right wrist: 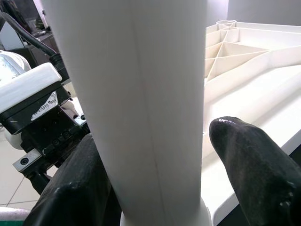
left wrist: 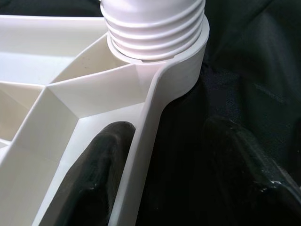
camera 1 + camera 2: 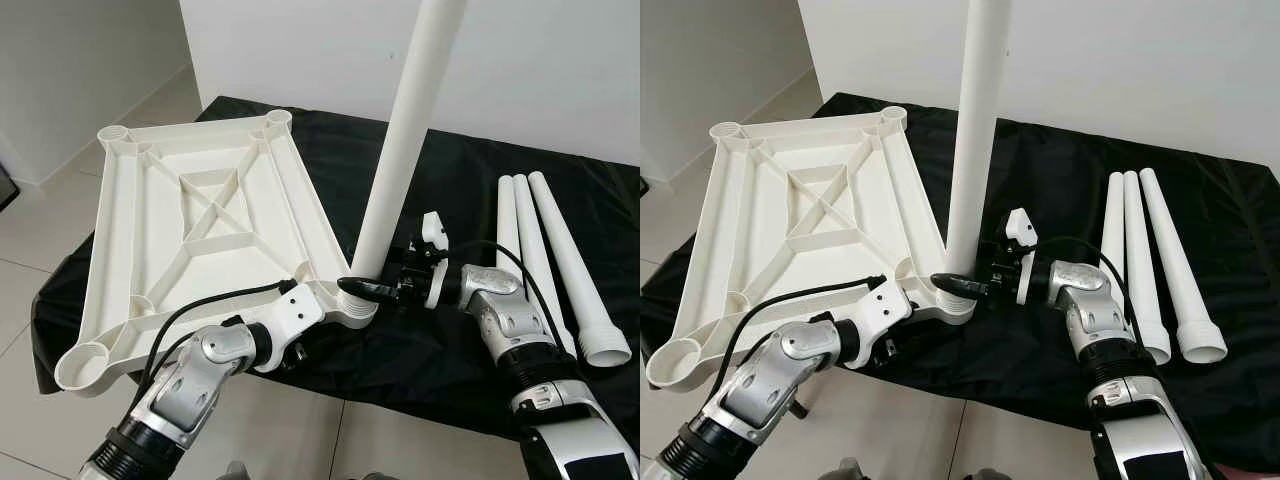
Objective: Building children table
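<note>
Tabletop [image 3: 200, 215] lies upside down, ribs up, on a black cloth [image 3: 470, 170] — one white leg [image 3: 400, 150] stands upright in its near corner socket [image 3: 352, 312], threaded end seated. The right gripper [image 3: 365, 288] reaches in from the right with its black fingers [image 1: 254, 174] spread either side of the leg's lower shaft; whether they press on it cannot be told. The left gripper [image 3: 300, 350] sits at the near edge beside that socket, one finger [image 2: 101, 165] inside the rim wall, the other outside, straddling the rim. Three spare legs [image 3: 545, 260] lie side by side on the cloth, well to the right. Tiled floor [image 3: 40, 240] surrounds.
</note>
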Controlling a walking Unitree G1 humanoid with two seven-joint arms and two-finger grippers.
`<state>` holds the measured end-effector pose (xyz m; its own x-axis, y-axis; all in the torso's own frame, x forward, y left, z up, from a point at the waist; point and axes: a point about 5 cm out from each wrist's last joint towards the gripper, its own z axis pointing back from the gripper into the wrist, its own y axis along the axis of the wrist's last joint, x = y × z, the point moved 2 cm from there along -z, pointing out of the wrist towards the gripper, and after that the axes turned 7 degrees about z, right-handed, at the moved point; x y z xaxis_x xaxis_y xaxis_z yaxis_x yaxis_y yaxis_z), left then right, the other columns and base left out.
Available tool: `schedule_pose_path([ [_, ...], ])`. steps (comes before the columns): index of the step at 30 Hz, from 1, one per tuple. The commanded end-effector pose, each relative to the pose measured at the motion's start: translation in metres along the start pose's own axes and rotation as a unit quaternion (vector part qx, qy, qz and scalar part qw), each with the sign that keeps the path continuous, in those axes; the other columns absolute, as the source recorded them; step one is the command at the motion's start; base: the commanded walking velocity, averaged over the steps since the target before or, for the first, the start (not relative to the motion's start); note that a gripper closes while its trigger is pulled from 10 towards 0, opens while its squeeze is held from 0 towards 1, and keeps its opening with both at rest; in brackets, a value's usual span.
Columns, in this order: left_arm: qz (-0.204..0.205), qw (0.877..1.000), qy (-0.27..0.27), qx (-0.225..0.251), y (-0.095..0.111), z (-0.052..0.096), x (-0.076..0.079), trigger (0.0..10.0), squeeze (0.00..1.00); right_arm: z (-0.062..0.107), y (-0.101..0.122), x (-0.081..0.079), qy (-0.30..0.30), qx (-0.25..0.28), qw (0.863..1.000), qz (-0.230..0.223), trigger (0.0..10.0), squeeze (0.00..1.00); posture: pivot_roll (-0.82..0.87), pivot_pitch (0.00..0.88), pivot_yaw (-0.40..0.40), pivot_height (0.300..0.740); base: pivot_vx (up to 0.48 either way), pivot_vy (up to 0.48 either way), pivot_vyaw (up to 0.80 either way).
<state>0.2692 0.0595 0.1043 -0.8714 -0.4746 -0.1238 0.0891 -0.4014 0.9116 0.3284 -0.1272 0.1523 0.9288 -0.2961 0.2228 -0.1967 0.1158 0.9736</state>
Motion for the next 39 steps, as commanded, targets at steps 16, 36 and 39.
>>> schedule_pose_path([
  [16, -0.004, 0.999, -0.048, -0.015, -0.0057, 0.0040, 0.0036, 8.4, 0.00, 0.0005, 0.0019, 0.0007, -0.003, 0.003, 1.000, 0.005, 10.0, 0.00, -0.03, 0.000, 0.006, 0.740, 0.000, 0.000, 0.00],
  [36, -0.010, 0.998, -0.065, -0.018, -0.0062, 0.0031, 0.0068, 3.6, 0.00, -0.0001, 0.0009, 0.0013, -0.008, 0.003, 1.000, 0.007, 10.0, 0.00, -0.04, 0.000, 0.016, 0.740, 0.000, 0.000, 0.00],
  [39, -0.011, 0.998, -0.067, -0.019, -0.0065, 0.0027, 0.0075, 4.7, 0.00, -0.0005, 0.0008, 0.0013, -0.008, 0.003, 1.000, 0.007, 10.0, 0.00, -0.04, 0.000, 0.018, 0.740, 0.000, 0.000, 0.00],
])
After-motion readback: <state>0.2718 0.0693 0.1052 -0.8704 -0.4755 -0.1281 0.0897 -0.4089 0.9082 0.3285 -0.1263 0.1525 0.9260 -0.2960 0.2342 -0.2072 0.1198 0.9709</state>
